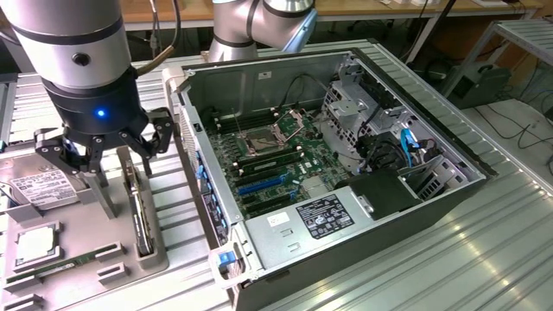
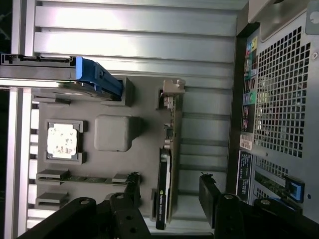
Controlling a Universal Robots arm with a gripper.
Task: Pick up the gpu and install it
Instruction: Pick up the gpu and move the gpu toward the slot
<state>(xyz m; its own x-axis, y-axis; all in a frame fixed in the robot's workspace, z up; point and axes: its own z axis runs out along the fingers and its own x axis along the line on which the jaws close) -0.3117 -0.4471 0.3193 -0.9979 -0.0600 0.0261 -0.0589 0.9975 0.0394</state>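
Ribbed aluminium tabletop (image 1: 484, 259), with desks and cables behind it. On it lies an open computer case (image 1: 259, 78) on its side, motherboard (image 1: 285, 152) exposed, power supply (image 1: 324, 217) at the near end.

Just beside the case, at the exterior view's left, sits a grey parts tray (image 1: 87, 227). It carries:
- silver hard drive (image 1: 39, 188) with a white label
- processor chip (image 1: 36, 243) in a square pocket
- long narrow memory stick (image 1: 61, 265) at the near edge
- the gpu (image 2: 167, 164), standing on its long edge in a slot on the side of the tray nearest the case

The gpu is not in the case. It is upright in its holder: green board, black cooler block at the end under the wrist, silver bracket at the far end.

The claw (image 1: 108, 152) hangs over the tray on the arm, its fingers (image 2: 133, 186) spread wide and gripping nothing. From the wrist, the card runs straight down the gap between them, one finger on each side and clear space both ways, with no contact seen. The cooler end lies closest to the claw.

From outside, the fingertips sit near the card's top edge; whether they reach below it I cannot tell.
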